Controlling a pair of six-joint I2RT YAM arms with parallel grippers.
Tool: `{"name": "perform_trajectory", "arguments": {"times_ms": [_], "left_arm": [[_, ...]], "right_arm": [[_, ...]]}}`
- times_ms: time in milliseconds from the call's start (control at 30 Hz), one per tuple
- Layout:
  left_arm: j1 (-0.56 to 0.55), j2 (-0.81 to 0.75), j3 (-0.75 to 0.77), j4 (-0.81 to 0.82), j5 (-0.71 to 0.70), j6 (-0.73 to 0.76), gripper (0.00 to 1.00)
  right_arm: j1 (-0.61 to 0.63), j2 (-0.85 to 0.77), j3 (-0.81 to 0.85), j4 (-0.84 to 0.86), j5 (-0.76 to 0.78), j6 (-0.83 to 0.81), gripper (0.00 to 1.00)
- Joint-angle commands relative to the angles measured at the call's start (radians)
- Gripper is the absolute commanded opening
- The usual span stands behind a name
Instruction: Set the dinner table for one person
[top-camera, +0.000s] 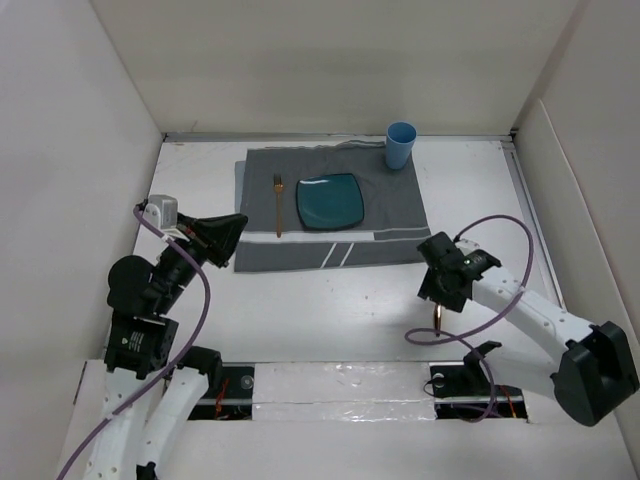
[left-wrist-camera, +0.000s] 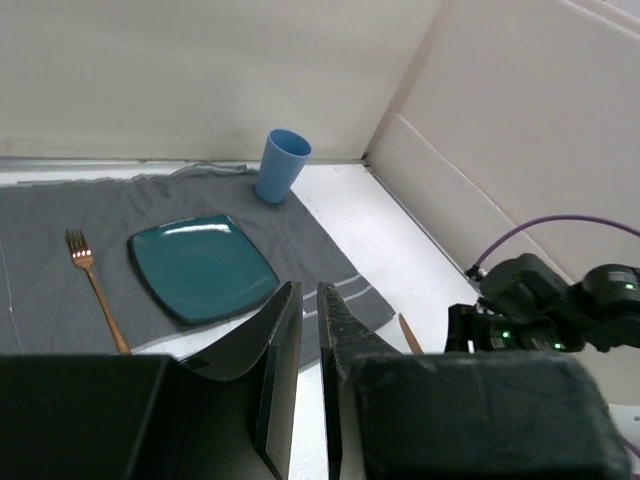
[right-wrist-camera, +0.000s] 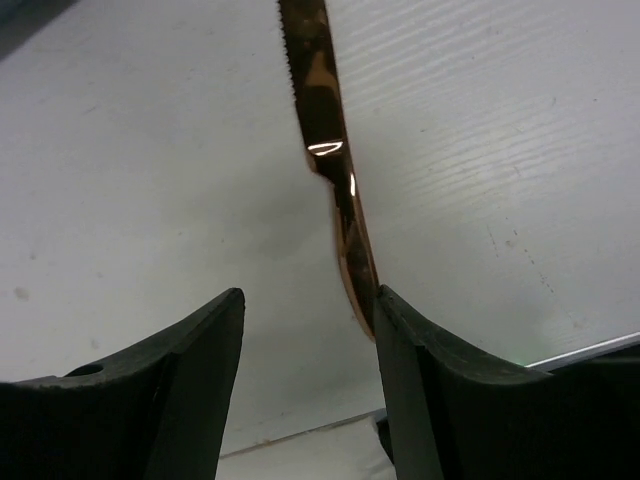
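Note:
On the white dinner table lies a grey striped placemat with a copper fork, a teal square plate and a blue cup at its far right corner. A copper knife lies on the bare table in front of the mat's right end. My right gripper is open over its handle; in the right wrist view the knife runs up from beside the right finger, with the right gripper holding nothing. My left gripper is shut and empty at the mat's left edge.
White walls enclose the table on the left, back and right. The left wrist view shows the left gripper, the fork, the plate, the cup, the knife and the right arm. A purple cable loops by the right arm.

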Motion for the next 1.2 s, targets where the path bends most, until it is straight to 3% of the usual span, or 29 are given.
{"name": "perform_trajectory", "arguments": {"times_ms": [0, 200, 333, 400, 767, 900, 1167], "left_arm": [[-0.032, -0.033, 0.042, 0.057, 0.009, -0.003, 0.10], [-0.092, -0.069, 0.074, 0.006, -0.075, 0.034, 0.10], [-0.111, -0.090, 0.079, -0.018, -0.118, 0.049, 0.10], [-0.111, -0.093, 0.077, -0.020, -0.120, 0.051, 0.10], [-0.111, -0.099, 0.070, -0.026, -0.132, 0.057, 0.11], [-0.111, -0.102, 0.066, -0.031, -0.143, 0.060, 0.11], [-0.111, -0.110, 0.070, -0.043, -0.158, 0.066, 0.11]], "right_arm": [[-0.061, 0.035, 0.043, -0.001, -0.012, 0.037, 0.60], [-0.231, 0.058, -0.009, 0.117, -0.067, -0.036, 0.71], [-0.331, 0.117, -0.031, 0.183, -0.127, -0.138, 0.65], [-0.331, 0.168, -0.028, 0.215, -0.147, -0.191, 0.58], [-0.318, 0.279, 0.015, 0.214, -0.212, -0.270, 0.51], [-0.296, 0.308, 0.024, 0.204, -0.253, -0.285, 0.41], [-0.207, 0.179, -0.020, 0.201, -0.281, -0.180, 0.31]]}}
